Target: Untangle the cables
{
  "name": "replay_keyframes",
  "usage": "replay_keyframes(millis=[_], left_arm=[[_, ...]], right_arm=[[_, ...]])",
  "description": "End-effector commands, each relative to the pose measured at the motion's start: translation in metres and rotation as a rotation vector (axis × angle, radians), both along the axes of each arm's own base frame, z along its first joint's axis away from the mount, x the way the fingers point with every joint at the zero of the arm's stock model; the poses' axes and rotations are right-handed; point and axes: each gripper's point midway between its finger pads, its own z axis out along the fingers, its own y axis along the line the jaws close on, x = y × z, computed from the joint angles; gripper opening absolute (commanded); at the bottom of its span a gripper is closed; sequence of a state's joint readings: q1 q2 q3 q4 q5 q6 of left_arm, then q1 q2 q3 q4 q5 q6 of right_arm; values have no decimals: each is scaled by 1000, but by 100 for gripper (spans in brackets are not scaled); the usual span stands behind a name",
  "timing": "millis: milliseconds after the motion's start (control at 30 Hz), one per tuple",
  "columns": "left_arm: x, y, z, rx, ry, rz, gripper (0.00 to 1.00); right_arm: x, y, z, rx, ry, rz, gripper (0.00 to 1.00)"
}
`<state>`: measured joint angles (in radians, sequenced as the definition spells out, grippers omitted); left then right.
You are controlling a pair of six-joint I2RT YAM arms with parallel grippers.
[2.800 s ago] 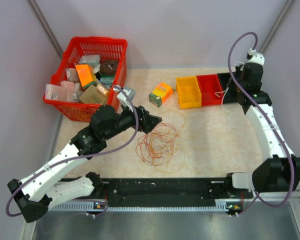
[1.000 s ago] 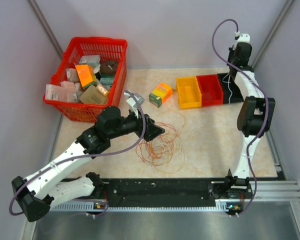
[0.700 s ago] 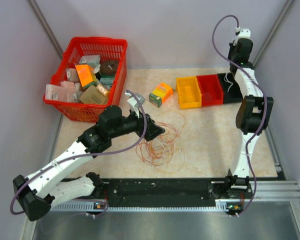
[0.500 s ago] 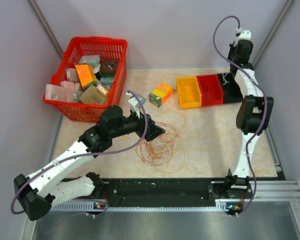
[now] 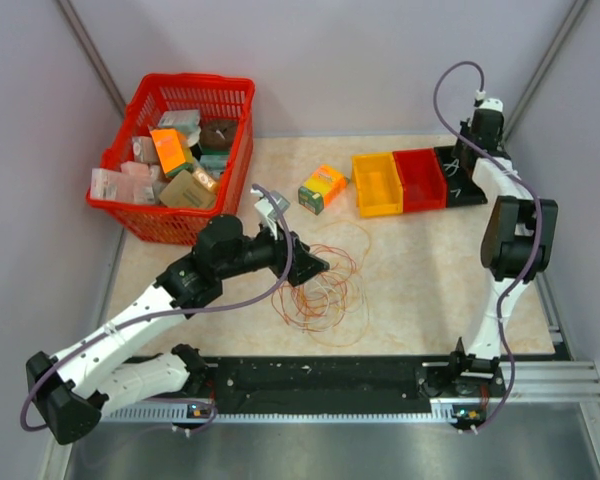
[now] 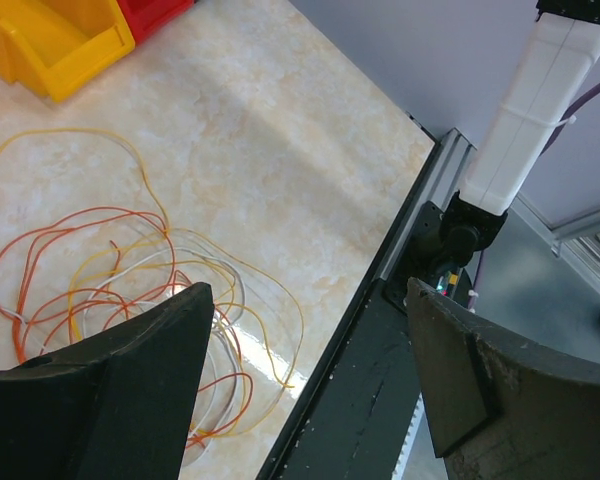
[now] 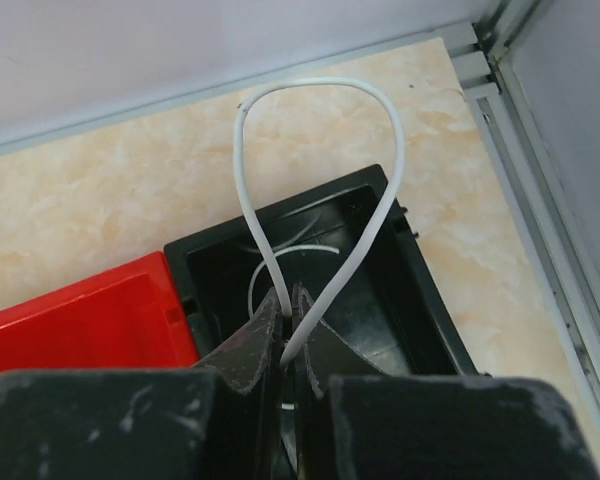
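The cables [image 5: 320, 287] lie on the table as a loose tangle of thin orange-red, yellow and white loops; the left wrist view shows them [image 6: 120, 265] beneath the left finger. My left gripper [image 5: 314, 264] hovers over the tangle's back-left part, open, with nothing between its jaws [image 6: 308, 300]. At the far right, my right gripper [image 5: 467, 152] is shut on a white cable [image 7: 320, 85]. That cable arches up in a loop above the black bin [image 7: 427, 275], with more white cable lying inside the bin.
A yellow bin [image 5: 377, 184] and a red bin [image 5: 420, 180] stand left of the black bin [image 5: 462, 188]. An orange box [image 5: 322, 188] sits near the middle back. A red basket [image 5: 140, 222] full of packets is at the back left. A black rail [image 6: 380, 400] runs along the table's near edge.
The right arm's wrist has come down towards the black bin with the white cable, and its elbow has swung left and back. The left arm has barely moved.
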<state>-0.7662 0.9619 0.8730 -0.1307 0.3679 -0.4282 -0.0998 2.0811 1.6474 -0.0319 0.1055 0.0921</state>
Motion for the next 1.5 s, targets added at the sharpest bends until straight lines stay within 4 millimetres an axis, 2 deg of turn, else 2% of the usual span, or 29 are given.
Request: replay_keyframes(millis=[0, 133, 333, 367, 467, 767, 900, 967, 1000, 1133, 1300, 1467], left_arm=[[-5, -1, 20, -70, -43, -24, 82], [-8, 0, 23, -88, -46, -30, 82], [-12, 1, 26, -96, -47, -43, 81], [-12, 1, 26, -97, -47, -40, 81], [-12, 1, 25, -99, -44, -41, 81], [-10, -3, 17, -85, -21, -49, 81], [-11, -4, 14, -83, -8, -54, 81], [-10, -5, 13, -80, -4, -56, 81], [-10, -6, 12, -80, -1, -58, 81], [-9, -8, 12, -84, 4, -61, 81], [-8, -7, 7, -72, 13, -52, 81], [-1, -4, -4, -34, 29, -12, 81]], right_arm=[[-22, -11, 59, 54, -36, -90, 0], [-38, -2, 41, 130, 42, -100, 0], [-43, 5, 19, 203, 136, -119, 0], [-45, 5, 8, 215, 171, -132, 0], [-52, 6, -5, 232, 228, -153, 1], [-55, 9, -30, 259, 389, -150, 6], [-50, 5, -27, 237, 405, -139, 10], [-48, 7, -25, 248, 411, -120, 16], [-48, 7, -25, 257, 417, -116, 19], [-47, 10, -20, 265, 416, -93, 45], [-58, 9, -6, 259, 409, -106, 60], [-80, 15, 12, 258, 398, -105, 64]])
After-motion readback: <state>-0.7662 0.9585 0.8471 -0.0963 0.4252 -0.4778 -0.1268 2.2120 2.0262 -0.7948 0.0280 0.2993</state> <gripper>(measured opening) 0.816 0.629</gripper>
